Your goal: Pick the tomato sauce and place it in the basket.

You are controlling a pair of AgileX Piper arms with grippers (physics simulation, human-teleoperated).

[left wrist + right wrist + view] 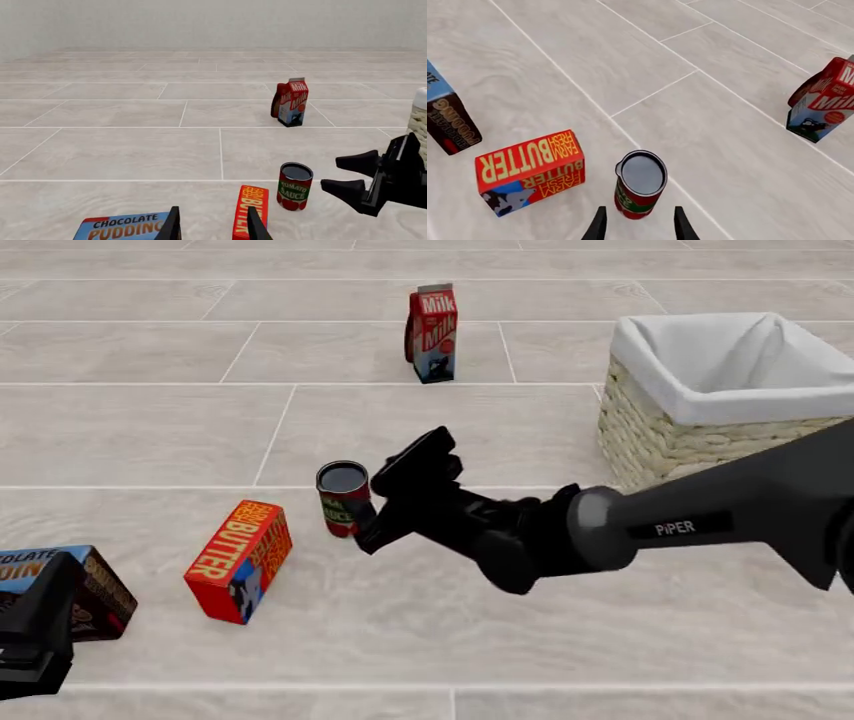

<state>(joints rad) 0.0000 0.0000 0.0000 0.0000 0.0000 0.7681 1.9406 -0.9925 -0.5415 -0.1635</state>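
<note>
The tomato sauce [640, 184], labelled "TOMATO SAUCE", stands upright, dark-topped, beside the "FARM FRESH BUTTER" box [530, 169]. The right gripper [378, 503] gapes beside it, grasping nothing. The left gripper [212, 226] is also spread.

My views are evenly bright and sharp edge to edge, with no glare and only faint, soft shadows.

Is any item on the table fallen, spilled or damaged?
Nothing stands out. The tomato sauce can, milk carton and basket all stand upright and intact; the butter box lies flat, also intact; the chocolate pudding box is partly hidden.
</note>
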